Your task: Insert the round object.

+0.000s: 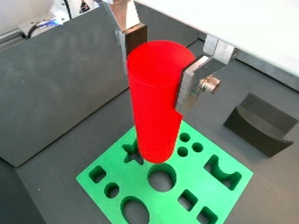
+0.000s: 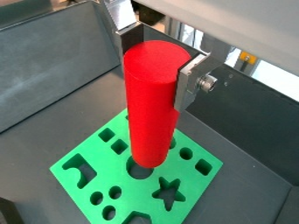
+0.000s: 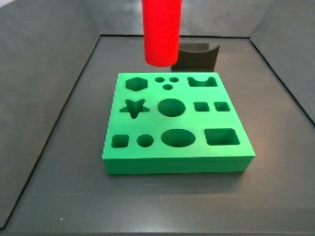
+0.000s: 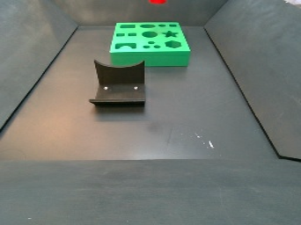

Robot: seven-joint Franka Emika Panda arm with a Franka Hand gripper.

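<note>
Dark table below, our gripper fingers squeeze the red round object above the green block; next we find its round hole.

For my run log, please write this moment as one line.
gripper: shut on red cylinder | cylinder: upright, above green block | not inserted | dark notched block: apart
</note>
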